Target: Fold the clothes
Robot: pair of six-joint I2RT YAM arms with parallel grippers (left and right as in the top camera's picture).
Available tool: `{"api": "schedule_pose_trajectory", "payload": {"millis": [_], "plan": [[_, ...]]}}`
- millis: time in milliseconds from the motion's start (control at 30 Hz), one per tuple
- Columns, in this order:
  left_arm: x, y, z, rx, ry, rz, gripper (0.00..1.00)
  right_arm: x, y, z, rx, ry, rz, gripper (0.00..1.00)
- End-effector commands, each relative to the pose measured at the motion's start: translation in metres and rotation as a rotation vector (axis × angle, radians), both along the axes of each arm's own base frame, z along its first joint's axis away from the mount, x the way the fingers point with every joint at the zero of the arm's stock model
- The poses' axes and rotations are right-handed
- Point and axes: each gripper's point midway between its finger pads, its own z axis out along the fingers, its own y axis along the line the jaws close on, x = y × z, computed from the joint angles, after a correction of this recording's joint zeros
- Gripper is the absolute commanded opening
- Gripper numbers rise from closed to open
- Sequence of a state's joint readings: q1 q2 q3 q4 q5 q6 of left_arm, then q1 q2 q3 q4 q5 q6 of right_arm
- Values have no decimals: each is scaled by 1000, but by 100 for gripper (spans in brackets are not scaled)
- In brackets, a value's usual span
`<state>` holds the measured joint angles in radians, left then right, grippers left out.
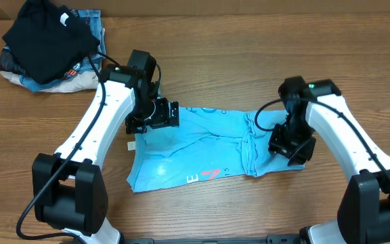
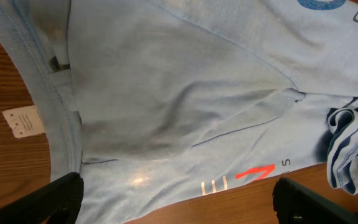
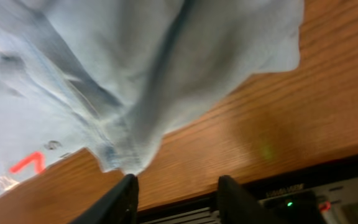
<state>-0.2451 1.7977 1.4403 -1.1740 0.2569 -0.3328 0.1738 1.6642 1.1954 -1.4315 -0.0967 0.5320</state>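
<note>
A light blue T-shirt (image 1: 195, 146) lies roughly flat in the middle of a wooden surface (image 1: 249, 54), spread sideways between two white-and-black robot arms. Its near edge carries red-orange and white lettering (image 1: 208, 175). A small white tag (image 2: 22, 121) lies on the bare wood, touching the ribbed edge at the shirt's left end. Toward the right end the cloth is bunched into a ridge of upright folds (image 1: 252, 146), and beyond them a short flap reaches the right edge. The left gripper (image 1: 171, 115) hovers over the far left corner of the shirt, its fingers spread wide and empty. The right gripper (image 1: 291, 146) sits low over the right end; its fingers (image 3: 126, 196) stand partly apart with only wood between them, and the shirt's edge hangs just above one finger. Bare wood stretches wide behind the shirt and to its right. A pile of clothes topped by a black garment (image 1: 46, 37) sits well apart in the far left corner.
</note>
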Motion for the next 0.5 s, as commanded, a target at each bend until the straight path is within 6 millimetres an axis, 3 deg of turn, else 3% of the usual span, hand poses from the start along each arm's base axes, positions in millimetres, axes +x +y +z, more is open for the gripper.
{"api": "schedule_pose_trajectory", "payload": {"millis": [0,133,300,467], "plan": [[1,2,4,1,-21,-13,100,-15,1,-15,-4,22,-42,48],[2,1,4,-1,-28,-13,100,-15,22,-32,115,6,-56,48],[2,1,4,0,-27,-13,100,-11,28,-36,134,-19,-47,48],[3,1,4,-1,-30,-16,100,-6,29,-37,142,-41,-47,68]]}}
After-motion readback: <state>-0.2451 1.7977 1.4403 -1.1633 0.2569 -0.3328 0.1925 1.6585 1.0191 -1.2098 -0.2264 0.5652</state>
